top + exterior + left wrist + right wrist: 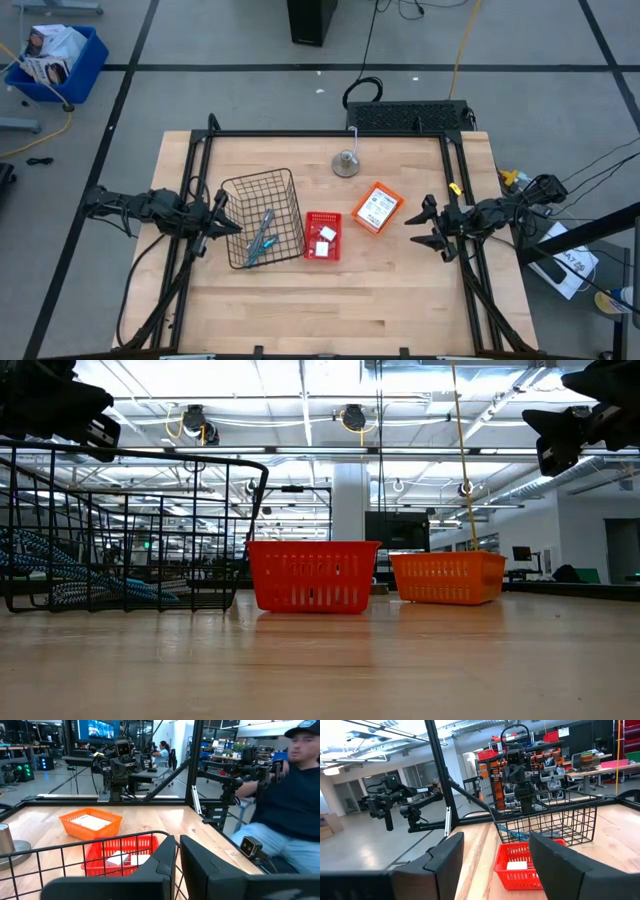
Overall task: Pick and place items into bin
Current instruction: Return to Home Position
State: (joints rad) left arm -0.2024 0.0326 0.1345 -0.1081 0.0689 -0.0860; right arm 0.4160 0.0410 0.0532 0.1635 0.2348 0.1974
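My right fingers [440,862] are spread wide with nothing between them. My left fingers [150,875] sit close together, only a slit showing, and they hold nothing either.

Taking the overhead view as a clock face with the far edge at 12, the right gripper [425,228] hangs at 3 o'clock near the bench [380,300] edge, pointing inward. The left gripper [228,215] hangs at 9 o'clock, its tips just beside the near wall of the wire basket [290,180]. From the level camera both sit raised off the wood. I read that as a parked pose, up and to the sides so that nothing gets knocked.

The blue-and-grey braided cords lie slanted inside the wire basket, toward its 6 o'clock side. Just beside that basket, at dead centre, the red basket [310,218] holds two small white blocks [326,234]. A little toward 2 o'clock the orange basket [390,192] sits turned on a diagonal, with the flat white packet [377,208] lying in it. I see no loose item on the bare wood, so I judge the sorting finished.

At 12 o'clock a small metal stand [346,163] is well clear of both arms. A seated person [285,785] shows beyond the bench in the left wrist view.
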